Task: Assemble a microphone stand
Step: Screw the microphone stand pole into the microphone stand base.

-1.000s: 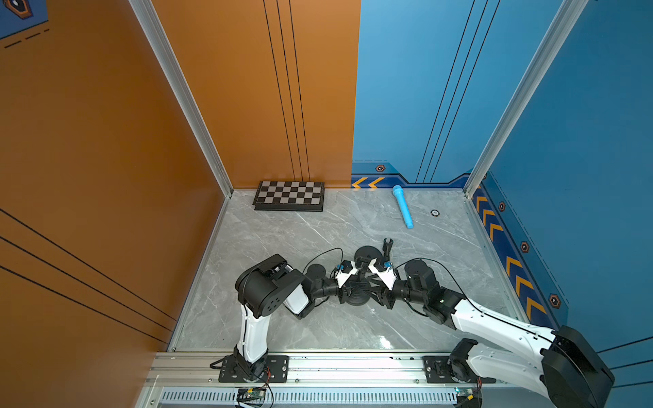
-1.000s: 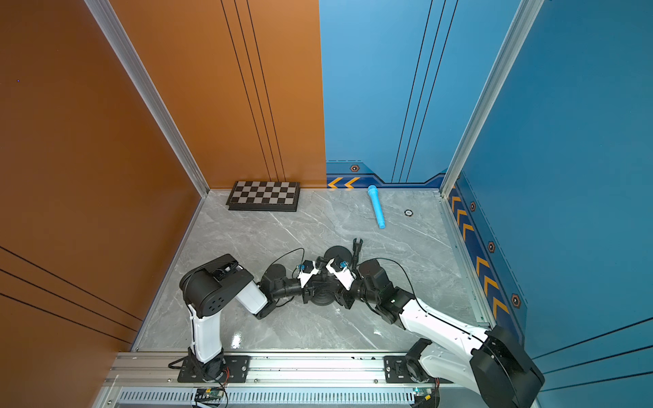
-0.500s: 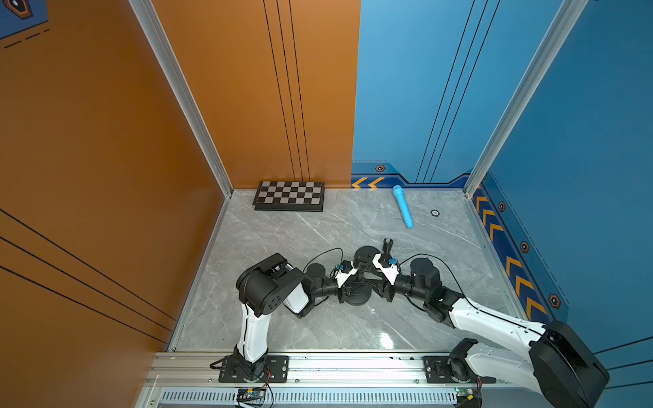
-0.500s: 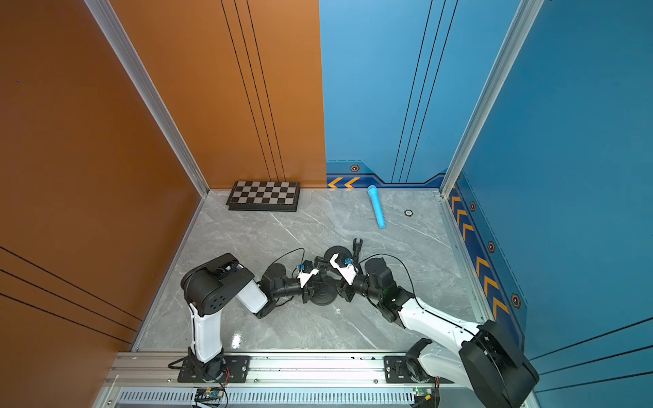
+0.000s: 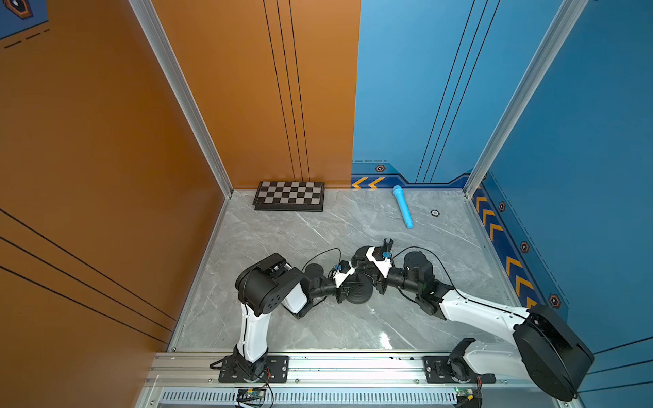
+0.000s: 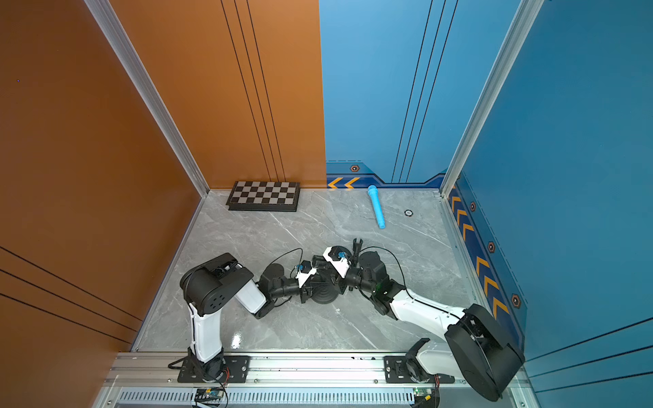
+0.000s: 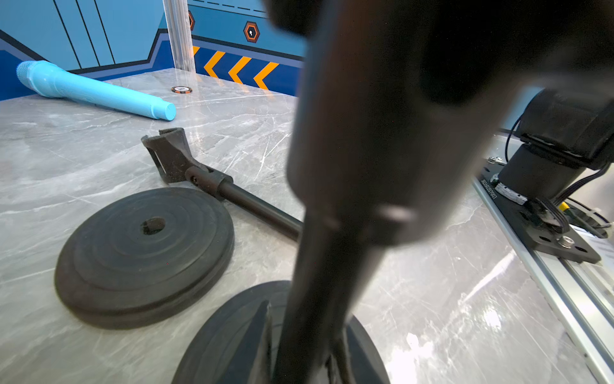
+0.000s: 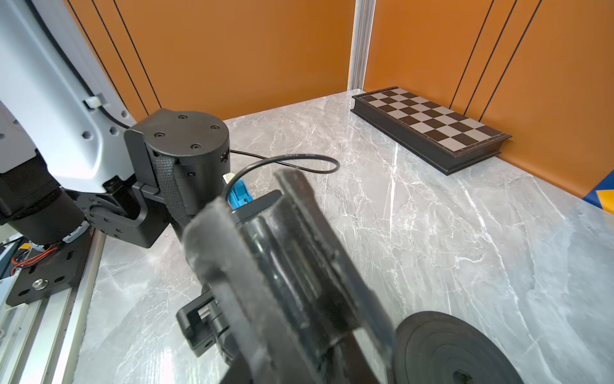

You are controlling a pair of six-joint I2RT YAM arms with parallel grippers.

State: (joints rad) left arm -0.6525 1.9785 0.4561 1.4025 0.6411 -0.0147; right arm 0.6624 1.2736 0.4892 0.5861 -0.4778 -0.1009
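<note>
The stand's parts lie unassembled on the grey marble tabletop (image 5: 282, 240), near the front and between the two arms. A black metal pole with a forked clip on its end (image 7: 212, 181) lies flat with the clip pointing toward the back wall. It is just beside a black ribbed round disc with a centre hole (image 7: 109, 266). A second black ribbed disc (image 5: 358, 295) rests flat nearer the front rail, close to the first.

The right gripper (image 8: 255, 209) is raised over the pole's plain end. In the right wrist view its fingers (image 8: 212, 246) appear clamped on a second black microphone clip. The left gripper (image 5: 348, 289) sits low at the edge of the second disc, facing the right gripper. A large dark blur fills the middle of the left wrist view. The left fingers are parted, but I cannot tell whether they hold the disc.

A light-blue plastic microphone (image 5: 403, 206) lies on its side near the back wall with its head toward the wall, well apart from the pole and discs. A small round token (image 5: 434, 212) lies near it on the right. A folded black-and-silver chessboard (image 5: 289, 196) lies against the orange wall at the back left.
</note>
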